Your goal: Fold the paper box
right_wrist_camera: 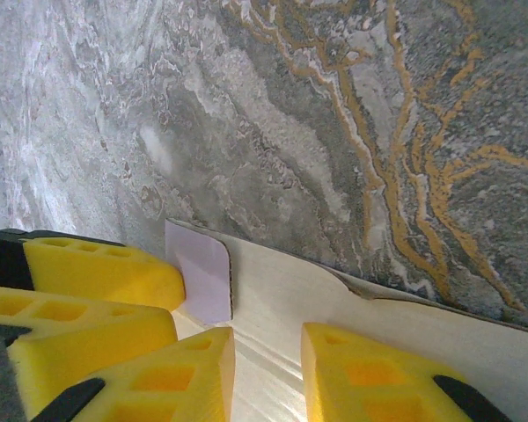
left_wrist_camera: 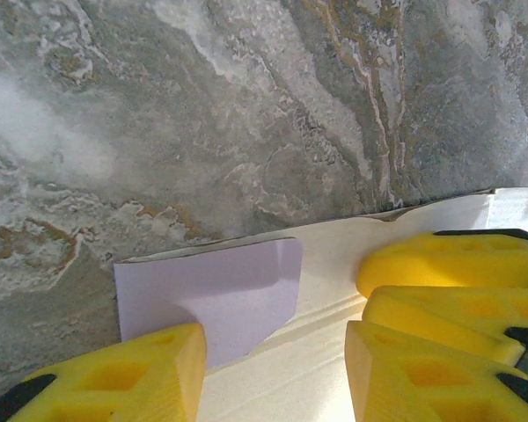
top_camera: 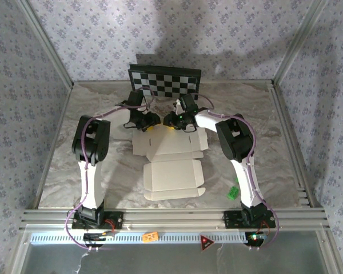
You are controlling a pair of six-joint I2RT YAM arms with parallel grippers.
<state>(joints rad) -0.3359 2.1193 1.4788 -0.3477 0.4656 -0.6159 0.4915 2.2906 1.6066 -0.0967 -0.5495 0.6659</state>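
**Box mostly flat, one flap turned at the far edge**

The box (top_camera: 171, 165) lies open, cream side up, on the table (top_camera: 74, 171). It sits just on the near side of the checkerboard (top_camera: 164, 80) and is far from a folded shape. At its edge nearest the checkerboard, one small flap (left_wrist_camera: 220, 294) is turned over, so its lavender face lies on the cream.

Both grippers are at that edge, between the checkerboard and the body of the box, with their tips close together. The left gripper (top_camera: 148, 124) has its jaws at a middling gap, astride the card with nothing pinched. One of its fingers (left_wrist_camera: 132, 378) overlaps the flap's near corner, though I cannot tell whether it presses the flap or only hovers over it. The right gripper (top_camera: 172, 124) has a narrower gap, also empty, over the cream card beside the flap.

What could go wrong, as I judge it:
- The flap may spring back open if the finger lifts, since thin card holds a fold poorly until it is creased hard.
- A push off the score line could buckle the panel.
- The loose sheet could skate toward the checkerboard, because nothing pins it.
- With the fingers this close, the two grippers could knock each other.

Counted: one box, one turned flap, two grippers with four yellow fingers, one checkerboard.
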